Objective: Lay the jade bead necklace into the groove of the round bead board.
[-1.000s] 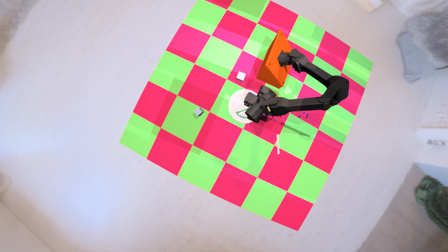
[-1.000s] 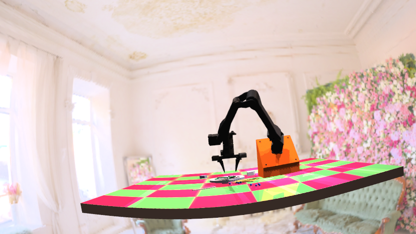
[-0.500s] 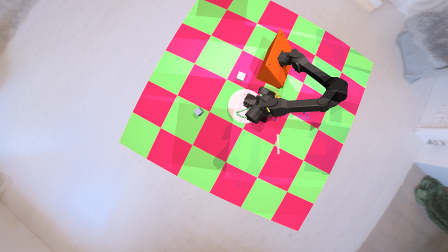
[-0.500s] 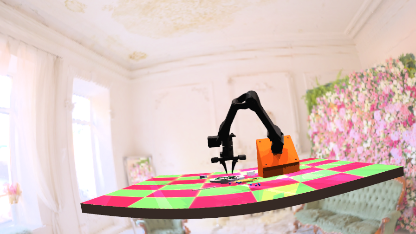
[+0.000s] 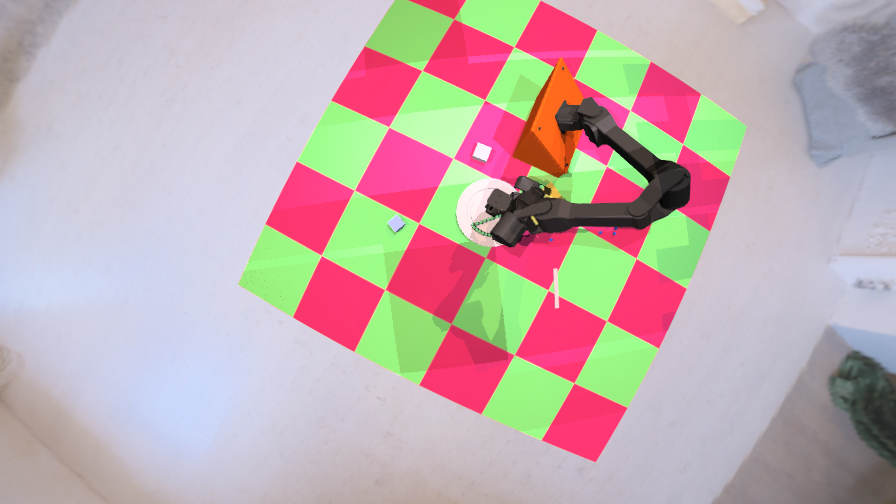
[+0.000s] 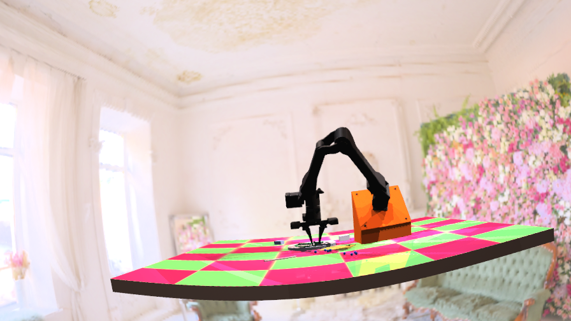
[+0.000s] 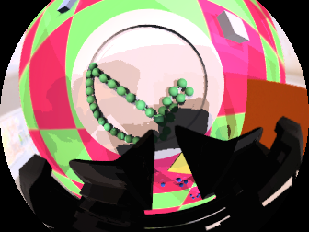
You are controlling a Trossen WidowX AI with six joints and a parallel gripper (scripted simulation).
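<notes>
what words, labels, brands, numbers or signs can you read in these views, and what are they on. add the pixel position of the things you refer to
No readable text in any of the three views.
Orange block (image 5: 543,119) (image 6: 369,217) (image 7: 271,110): dark dots only, no letters or numbers.
Bead board (image 5: 464,216) (image 6: 293,247) (image 7: 83,110): a ring line, no lettering.
Black arm (image 5: 626,150) (image 6: 315,164): no brand legible.
Small loose pieces: too small to tell.

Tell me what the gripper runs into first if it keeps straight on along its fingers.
Likely the round board, near its rim, or beads of the necklace there; depth between them is unclear.
</notes>
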